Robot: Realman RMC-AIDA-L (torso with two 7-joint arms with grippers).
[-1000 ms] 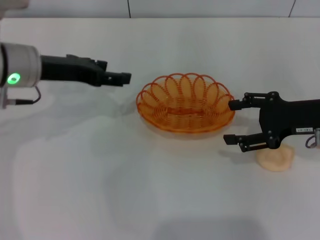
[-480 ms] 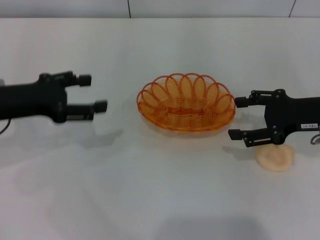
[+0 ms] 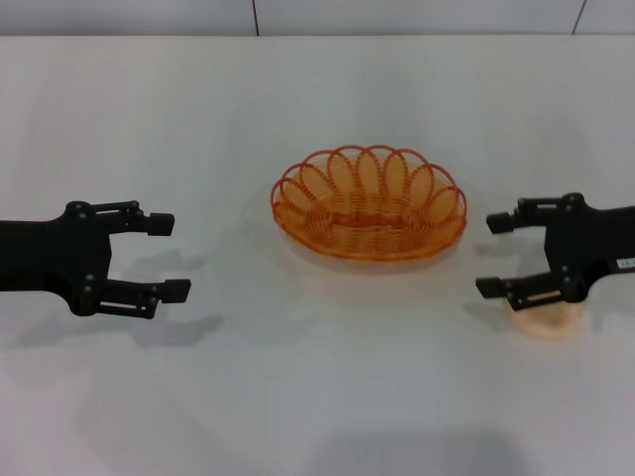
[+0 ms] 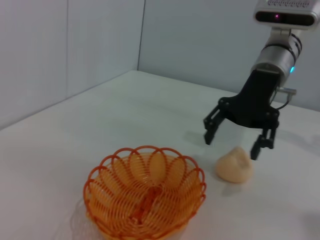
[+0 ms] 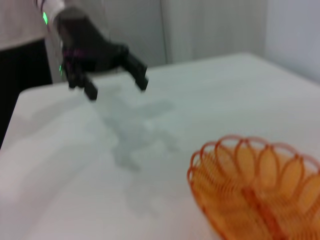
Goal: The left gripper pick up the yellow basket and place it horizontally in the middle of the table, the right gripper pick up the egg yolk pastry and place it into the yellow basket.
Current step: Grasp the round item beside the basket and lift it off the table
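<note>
The orange basket lies flat and empty in the middle of the white table; it also shows in the left wrist view and the right wrist view. My left gripper is open and empty, well to the left of the basket, and shows in the right wrist view. My right gripper is open to the right of the basket, just above the egg yolk pastry, which lies on the table partly hidden under it. The left wrist view shows the right gripper over the pastry.
Grey walls rise behind the table's far edge. Bare tabletop lies in front of the basket and between it and each gripper.
My left gripper has drawn back to the left and toward me, away from the basket, turning so both open fingers show. My right gripper has shifted right, over the pastry.
</note>
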